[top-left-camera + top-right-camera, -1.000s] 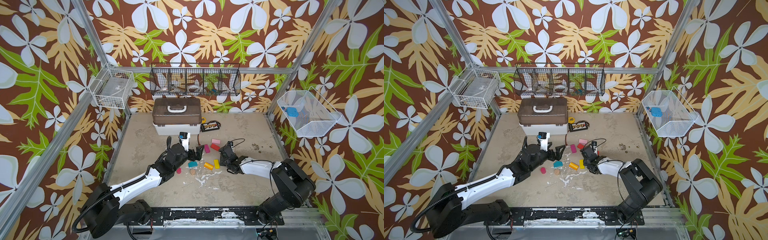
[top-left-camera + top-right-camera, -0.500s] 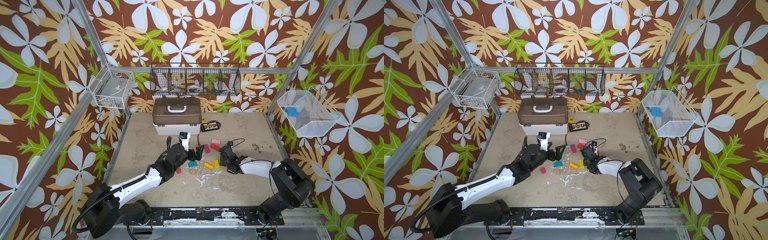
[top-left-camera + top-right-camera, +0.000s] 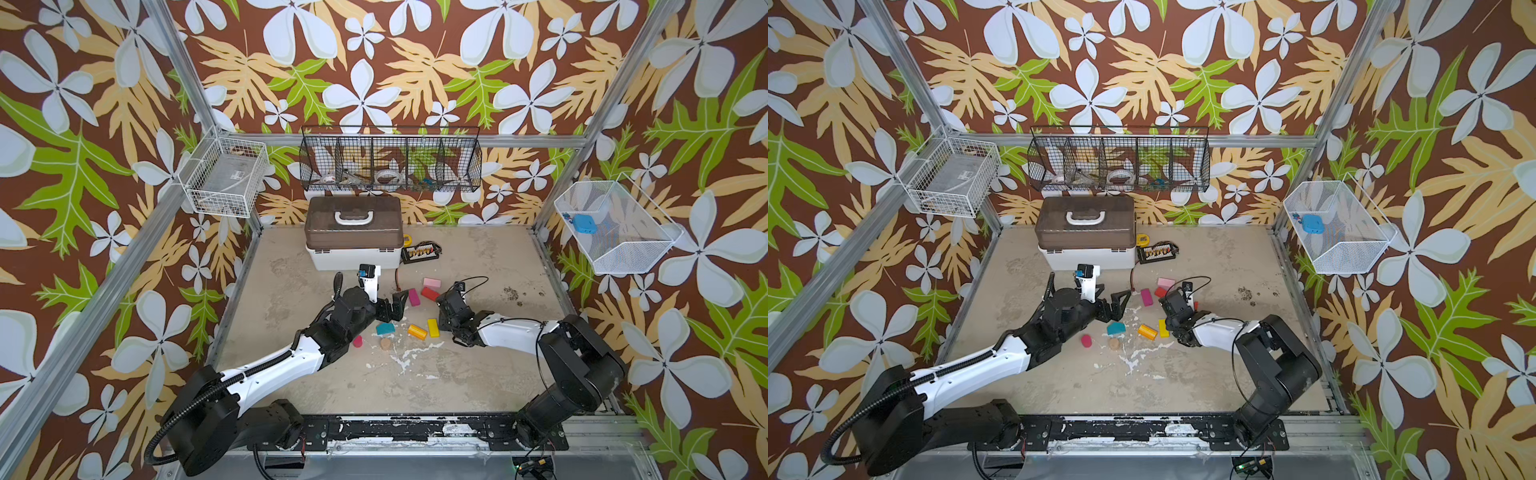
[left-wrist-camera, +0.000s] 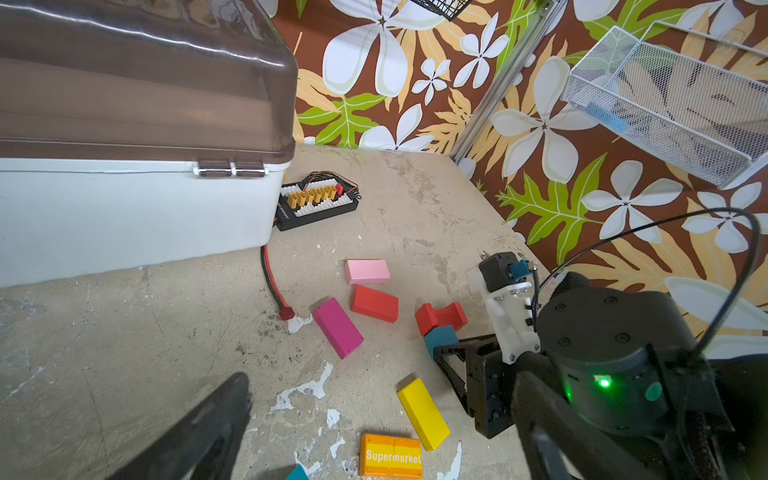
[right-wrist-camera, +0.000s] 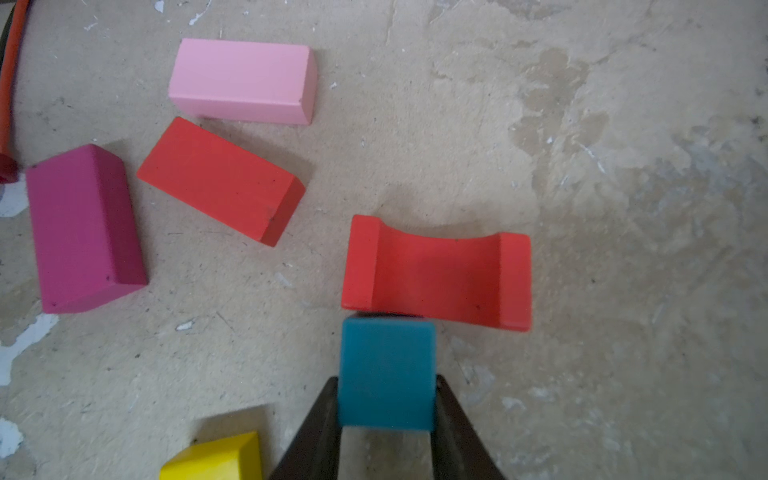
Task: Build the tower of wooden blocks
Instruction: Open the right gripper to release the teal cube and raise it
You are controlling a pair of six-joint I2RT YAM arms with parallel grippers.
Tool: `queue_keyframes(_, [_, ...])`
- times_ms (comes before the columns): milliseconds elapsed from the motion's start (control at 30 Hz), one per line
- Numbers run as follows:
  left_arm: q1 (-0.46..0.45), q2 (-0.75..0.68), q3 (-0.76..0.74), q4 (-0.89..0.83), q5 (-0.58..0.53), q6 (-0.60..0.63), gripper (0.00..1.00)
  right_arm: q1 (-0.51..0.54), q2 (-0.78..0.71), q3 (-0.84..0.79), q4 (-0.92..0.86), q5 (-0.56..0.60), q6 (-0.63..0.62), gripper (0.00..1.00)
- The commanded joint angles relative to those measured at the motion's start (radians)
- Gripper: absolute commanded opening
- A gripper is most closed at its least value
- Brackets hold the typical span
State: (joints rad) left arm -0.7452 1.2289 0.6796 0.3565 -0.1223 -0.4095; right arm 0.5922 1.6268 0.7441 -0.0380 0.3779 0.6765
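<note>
- Over the last second, no block was seen to shift and both arms were found unmoved. No tower was stacked yet, so the build was judged to be at its 1st pick.
- The right gripper (image 5: 386,384) was narrowly parted and clamped on the blue cube (image 5: 386,365). The cube touched the red arch (image 5: 436,274); lift-off could not be told.
- The left gripper (image 3: 395,306) was spread wide and empty, with the teal roof piece (image 3: 385,328) at 6 o'clock of it.

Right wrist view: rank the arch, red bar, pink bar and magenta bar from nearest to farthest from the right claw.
From the right claw, shut on the cube:
1. Arch, just beyond the cube.
2. Red bar, farther out, beside the magenta bar.
3. Pink bar and magenta bar, the outermost pair: too close to call.
</note>
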Motion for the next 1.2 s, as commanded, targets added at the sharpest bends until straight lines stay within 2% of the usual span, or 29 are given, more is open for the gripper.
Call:
queue_keyframes(0, [0.0, 0.002, 0.008, 0.009, 0.007, 0.011, 1.0, 0.001, 0.004, 0.005, -0.008, 0.016, -0.002, 0.35])
queue_keyframes(333, [0.0, 0.002, 0.009, 0.009, 0.009, 0.011, 1.0, 0.002, -0.048, -0.005, -0.019, -0.007, -0.004, 0.6])
queue_keyframes(600, [0.0, -0.004, 0.009, 0.004, 0.004, 0.013, 1.0, 0.002, -0.306, -0.11, -0.037, -0.007, 0.013, 0.7])
queue_keyframes(700, [0.0, -0.019, 0.002, 0.005, 0.008, 0.009, 1.0, 0.001, -0.393, -0.158, -0.033, 0.031, 0.034, 0.68])
queue_keyframes(867, [0.0, -0.02, 0.0, 0.01, 0.018, 0.003, 1.0, -0.026, -0.457, -0.222, 0.0, 0.032, 0.064, 0.53])
queue_keyframes(1000, [0.001, -0.02, 0.0, 0.009, 0.011, 0.006, 1.0, -0.028, -0.443, -0.265, 0.051, 0.019, 0.08, 0.52])
queue_keyframes(1167, [0.0, -0.026, 0.0, 0.002, 0.01, 0.008, 1.0, -0.03, -0.354, -0.245, 0.079, 0.0, 0.074, 0.52])
